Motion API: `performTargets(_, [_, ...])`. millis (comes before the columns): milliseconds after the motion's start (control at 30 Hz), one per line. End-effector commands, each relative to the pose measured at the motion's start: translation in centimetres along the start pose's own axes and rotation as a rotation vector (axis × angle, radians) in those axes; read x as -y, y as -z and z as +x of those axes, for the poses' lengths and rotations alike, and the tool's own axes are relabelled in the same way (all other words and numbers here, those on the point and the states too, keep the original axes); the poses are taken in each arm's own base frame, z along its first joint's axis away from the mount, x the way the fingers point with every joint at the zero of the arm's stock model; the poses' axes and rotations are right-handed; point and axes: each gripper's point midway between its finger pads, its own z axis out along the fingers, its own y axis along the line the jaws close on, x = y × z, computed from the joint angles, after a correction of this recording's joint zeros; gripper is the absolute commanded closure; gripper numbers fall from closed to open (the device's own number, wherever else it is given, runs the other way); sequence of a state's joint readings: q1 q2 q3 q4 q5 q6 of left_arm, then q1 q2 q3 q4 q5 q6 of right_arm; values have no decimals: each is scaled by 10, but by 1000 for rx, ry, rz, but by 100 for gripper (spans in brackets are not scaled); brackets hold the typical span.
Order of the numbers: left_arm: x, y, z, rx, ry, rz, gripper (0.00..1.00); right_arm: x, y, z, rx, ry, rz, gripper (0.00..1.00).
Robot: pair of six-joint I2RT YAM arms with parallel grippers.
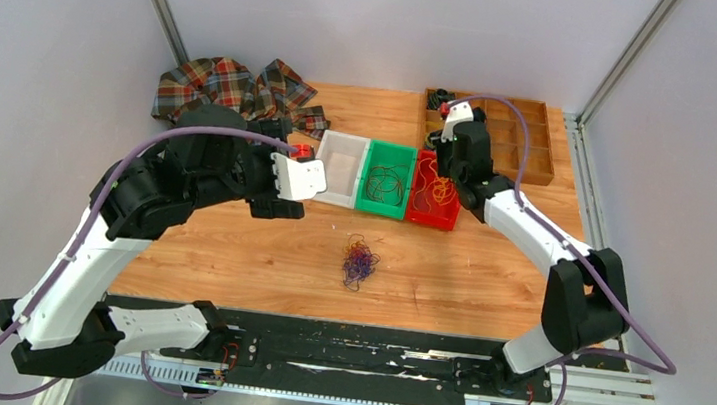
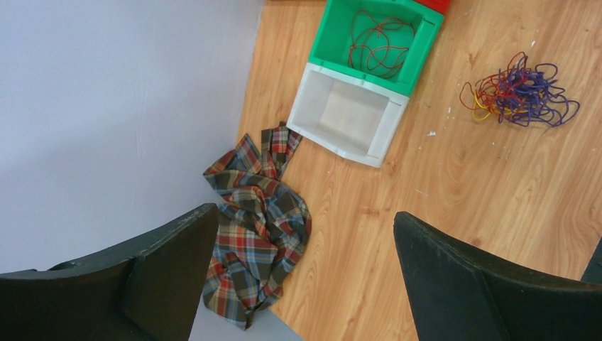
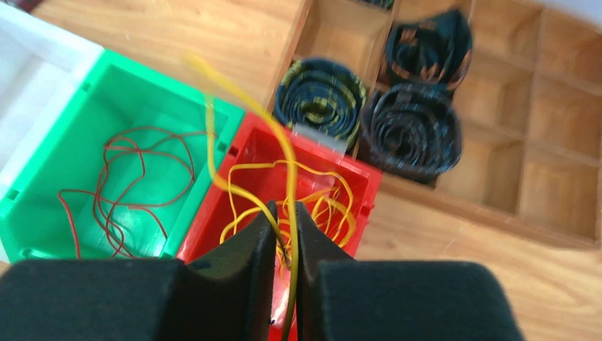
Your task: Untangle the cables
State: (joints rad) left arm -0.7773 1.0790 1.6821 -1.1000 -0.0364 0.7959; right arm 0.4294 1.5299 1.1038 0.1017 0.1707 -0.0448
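A small tangle of purple, yellow and red cables (image 1: 360, 261) lies on the wooden table in front of the bins; it sits at the upper right of the left wrist view (image 2: 522, 92). Over the red bin (image 1: 445, 219) my right gripper (image 1: 442, 163) (image 3: 285, 213) has its jaws a narrow slit apart, with a yellow cable (image 3: 234, 92) running through the slit and arching above the fingers. More yellow cable (image 3: 334, 202) lies in that bin. A red cable (image 3: 128, 185) lies in the green bin (image 1: 381, 208). My left gripper (image 1: 280, 192) (image 2: 305, 234) hovers wide open and holds nothing.
An empty white bin (image 1: 343, 169) (image 2: 348, 114) stands left of the green bin. A plaid cloth (image 1: 231, 89) (image 2: 259, 220) lies at the table's back left. A wooden compartment tray (image 1: 532, 140) with rolled-up dark patterned cloths stands behind the red bin.
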Motion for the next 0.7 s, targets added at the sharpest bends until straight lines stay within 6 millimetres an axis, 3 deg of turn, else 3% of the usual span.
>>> performTargets(0, [-2,1,3,8,20,-13,2,8,-6,42,-137,-40,28,82])
performTargets(200, [-5,0,4,8,29,-15,2,9,-7,62,-208,-113,19,74])
performTargets(500, [-4,-2,4,4,26,-7,2,1,4,32,-152,-134,-51,64])
performTargets(600, [-3,-5,5,-2,31,-2,2,-3,5,29,-148,-145,-76,62])
performTargets(667, [-3,-4,6,-5,33,-3,2,7,6,33,-155,-166,-23,58])
